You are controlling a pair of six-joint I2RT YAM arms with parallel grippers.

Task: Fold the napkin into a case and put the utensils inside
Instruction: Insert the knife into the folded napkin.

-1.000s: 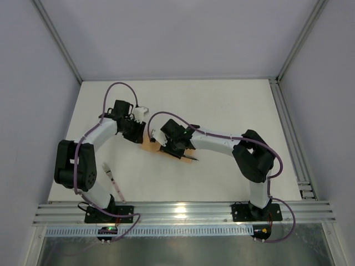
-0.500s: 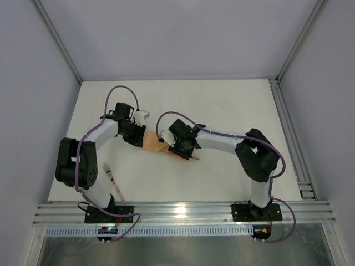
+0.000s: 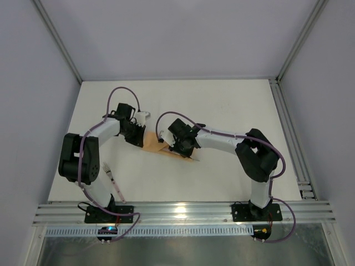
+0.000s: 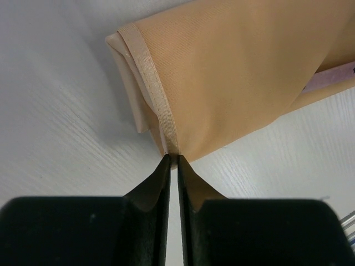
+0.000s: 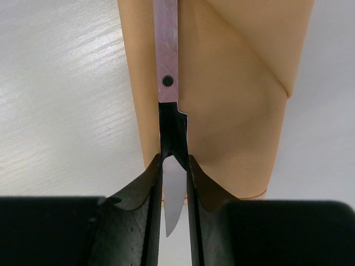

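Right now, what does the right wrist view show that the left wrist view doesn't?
Only the right wrist view: the right gripper closed on the knife at its blade, with the black bolster and rivet visible. Only the left wrist view: the left gripper pinching the napkin at its hemmed corner. Both: the folded napkin on the white table, and some of the pink knife handle.

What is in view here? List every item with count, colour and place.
table: one, white, under everything
napkin: one, peach-orange, folded, mid-table between the grippers
knife: one, pinkish handle, pale blade, lying on the napkin
fork: one, pale, near-left part of the table
cables: two, purple, looping over the table
arms: two, white and black, reaching in from the near edge
left gripper: one, black, pinching the napkin's hemmed edge
right gripper: one, black, closed on the knife's blade
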